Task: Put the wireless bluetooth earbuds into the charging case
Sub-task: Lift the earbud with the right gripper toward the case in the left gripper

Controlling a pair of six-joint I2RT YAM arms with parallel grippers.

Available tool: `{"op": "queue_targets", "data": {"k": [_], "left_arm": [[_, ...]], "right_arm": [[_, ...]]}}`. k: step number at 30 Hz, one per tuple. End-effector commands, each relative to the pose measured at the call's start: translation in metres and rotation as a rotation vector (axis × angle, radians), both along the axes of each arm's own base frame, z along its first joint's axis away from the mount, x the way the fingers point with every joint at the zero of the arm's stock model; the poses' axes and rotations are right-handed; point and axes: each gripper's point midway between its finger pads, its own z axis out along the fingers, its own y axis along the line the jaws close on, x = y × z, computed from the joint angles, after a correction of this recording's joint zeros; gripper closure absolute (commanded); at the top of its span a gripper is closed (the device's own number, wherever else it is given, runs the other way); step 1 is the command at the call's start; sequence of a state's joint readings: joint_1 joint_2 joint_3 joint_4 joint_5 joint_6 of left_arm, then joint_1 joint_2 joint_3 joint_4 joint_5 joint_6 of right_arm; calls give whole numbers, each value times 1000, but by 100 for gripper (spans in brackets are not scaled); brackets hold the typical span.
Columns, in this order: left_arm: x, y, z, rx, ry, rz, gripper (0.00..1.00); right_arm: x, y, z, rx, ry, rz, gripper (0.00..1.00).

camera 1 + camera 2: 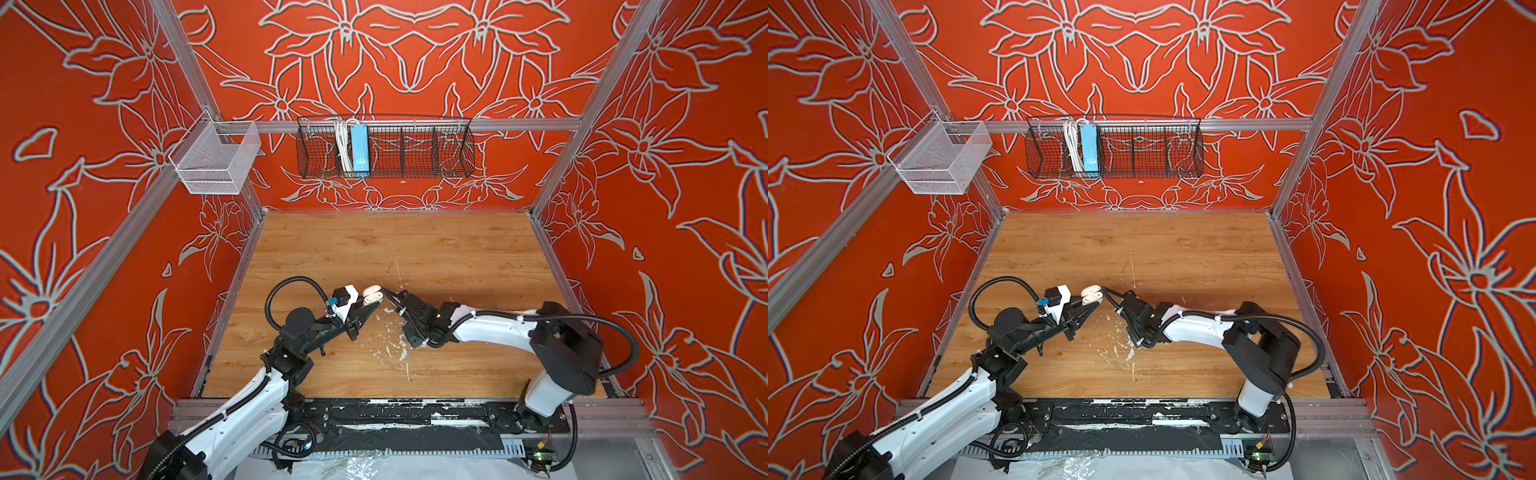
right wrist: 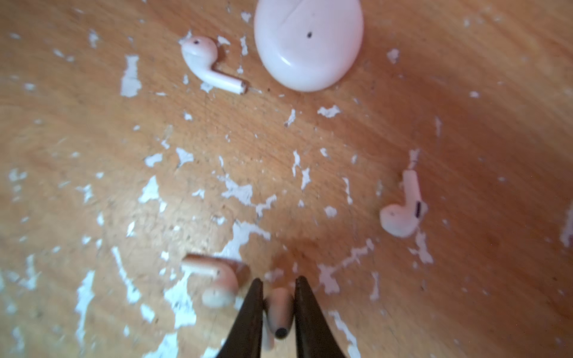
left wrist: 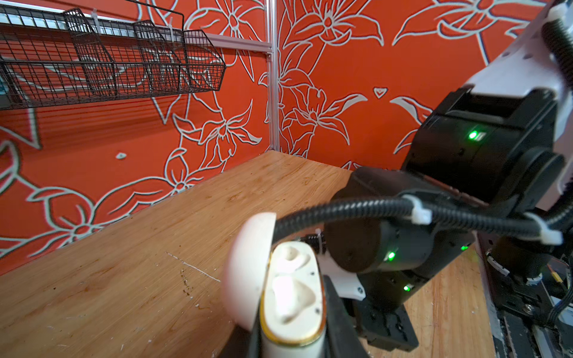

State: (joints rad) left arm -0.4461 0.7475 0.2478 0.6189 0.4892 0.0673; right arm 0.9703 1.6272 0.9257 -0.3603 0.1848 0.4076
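Left claw (image 1: 371, 304) clamped open charging case (image 3: 291, 291). Right claw (image 2: 278, 279) pinched earbud (image 2: 280, 310) over paint-flecked desk (image 2: 480, 130); closed case (image 2: 308, 43) lay beyond.

- Wooden table (image 1: 1142, 245): plank-grain top, with white paint flecks (image 1: 1121, 345) toward 6 o'clock of centre.
- Left gripper (image 1: 1092, 306): its arm enters from 7 o'clock. The tips are clamped on the charging case (image 1: 1091, 294).
- Charging case: white, lid open, just 9 o'clock of table centre.
- Right gripper (image 1: 1136, 338): its arm enters from 5 o'clock. It points down at the flecked patch, and its own body hides the jaws.
- Black cable hose (image 1: 1111, 296): loops close to the case at the case's 3 o'clock.
- Black wire basket (image 1: 1142, 149): on the back rail at 12 o'clock. A blue power strip (image 1: 1089, 149) and a white cable (image 1: 1071, 147) stand upright in its 9 o'clock half.
- White mesh basket (image 1: 942, 166): on the side rail at 10 o'clock.
- Red floral walls (image 1: 1391, 124): all round.
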Motion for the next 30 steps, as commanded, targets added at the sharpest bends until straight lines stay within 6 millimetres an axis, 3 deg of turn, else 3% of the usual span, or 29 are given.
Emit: {"op": "queue_targets", "data": {"k": [1,7,14,19,25,30], "left_arm": [[-5,-3,4,-7,-27,-28,100],[-8,-6,6,-13,-37,-58,100],[-13,-9,8,-22,-48,-86,100],[-17,-11,8,-17,-58,-110,100],[-23,-13,12,-50,-75,-137,100],[-29,-17,15,-67,-86,-186,100]], "right_arm": [[5,1,33,90,-107,-8,80],[-5,-4,81,261,-233,32,80],[-29,-15,148,537,-375,59,82],[-44,-18,182,759,-407,27,83],[-50,-11,219,983,-531,49,85],[-51,10,246,1076,-598,125,86]]}}
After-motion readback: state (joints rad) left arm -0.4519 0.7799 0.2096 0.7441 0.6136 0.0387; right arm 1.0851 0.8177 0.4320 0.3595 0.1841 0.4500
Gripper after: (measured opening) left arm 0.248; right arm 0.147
